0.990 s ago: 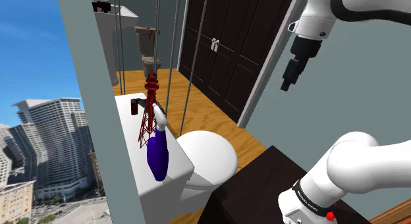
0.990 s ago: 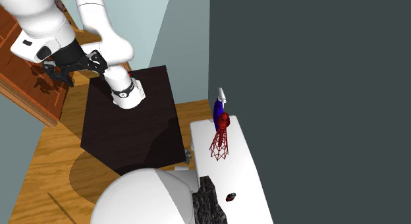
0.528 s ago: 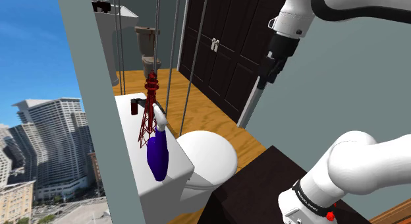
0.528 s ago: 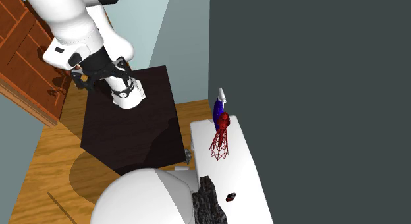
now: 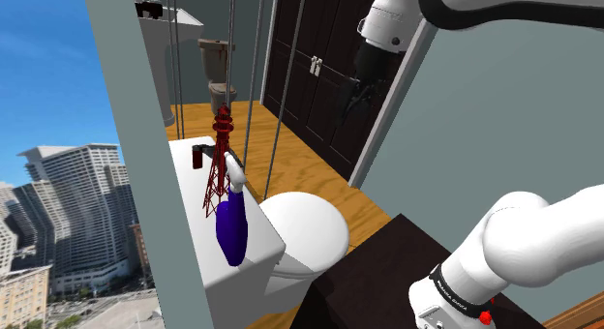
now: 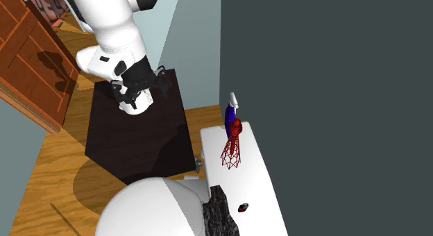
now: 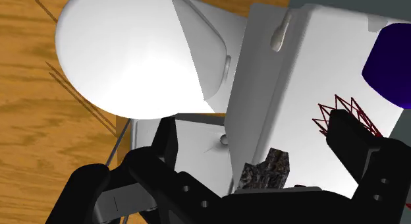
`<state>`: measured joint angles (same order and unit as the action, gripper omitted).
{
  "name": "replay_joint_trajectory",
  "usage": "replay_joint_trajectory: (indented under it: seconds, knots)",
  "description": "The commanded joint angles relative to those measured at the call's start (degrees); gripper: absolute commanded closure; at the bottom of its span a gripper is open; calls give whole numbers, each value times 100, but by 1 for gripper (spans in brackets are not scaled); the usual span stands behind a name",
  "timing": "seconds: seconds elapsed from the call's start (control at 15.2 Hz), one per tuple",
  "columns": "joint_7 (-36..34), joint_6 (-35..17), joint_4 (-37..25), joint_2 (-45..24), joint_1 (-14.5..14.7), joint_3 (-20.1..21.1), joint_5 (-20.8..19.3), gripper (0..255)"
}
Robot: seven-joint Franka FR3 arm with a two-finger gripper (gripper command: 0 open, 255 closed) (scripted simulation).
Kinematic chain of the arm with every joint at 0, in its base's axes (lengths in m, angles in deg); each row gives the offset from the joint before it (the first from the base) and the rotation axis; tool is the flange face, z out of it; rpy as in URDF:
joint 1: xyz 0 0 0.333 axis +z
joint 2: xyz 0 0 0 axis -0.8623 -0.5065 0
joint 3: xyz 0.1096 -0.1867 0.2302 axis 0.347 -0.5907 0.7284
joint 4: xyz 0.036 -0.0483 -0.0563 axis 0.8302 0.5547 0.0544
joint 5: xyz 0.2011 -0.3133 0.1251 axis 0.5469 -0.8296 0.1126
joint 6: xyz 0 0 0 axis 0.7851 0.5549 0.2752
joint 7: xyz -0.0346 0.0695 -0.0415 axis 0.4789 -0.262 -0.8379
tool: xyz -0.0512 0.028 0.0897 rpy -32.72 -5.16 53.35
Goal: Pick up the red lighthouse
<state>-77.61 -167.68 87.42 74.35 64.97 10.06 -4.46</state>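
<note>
The pincer (image 5: 350,103) hangs released, fingers apart and empty. The red lattice lighthouse (image 5: 218,167) stands upright well below it on the white toilet tank lid (image 6: 258,179), just beside a blue bottle (image 5: 230,230).

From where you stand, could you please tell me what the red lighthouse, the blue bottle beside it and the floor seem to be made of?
Red lighthouse: thin open struts like wire, perhaps metal or plastic, with a flat red finish.
Blue bottle: a smooth deep blue body with a white cap. It could be plastic or glass; I cannot tell which.
Floor: wood, judging by the plank seams and the warm orange-brown grain.
</note>
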Motion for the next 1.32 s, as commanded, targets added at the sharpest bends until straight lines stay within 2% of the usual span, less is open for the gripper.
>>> replay_joint_trajectory:
  seconds: [0.0, 0.33, 0.59, 0.92, 1.25]
  knots:
    - [-173, -245, -177, -278, 21, 161, 45, 0]
    - [-666, -728, -774, -1013, 62, 593, 25, 0]
    - [-1099, -1045, -1361, -1656, 81, 937, -146, 0]
    - [-1708, -1319, -2246, -2546, 152, 1337, -587, 0]
    - [-2284, -1405, -3194, -3420, 345, 1606, -1180, 0]
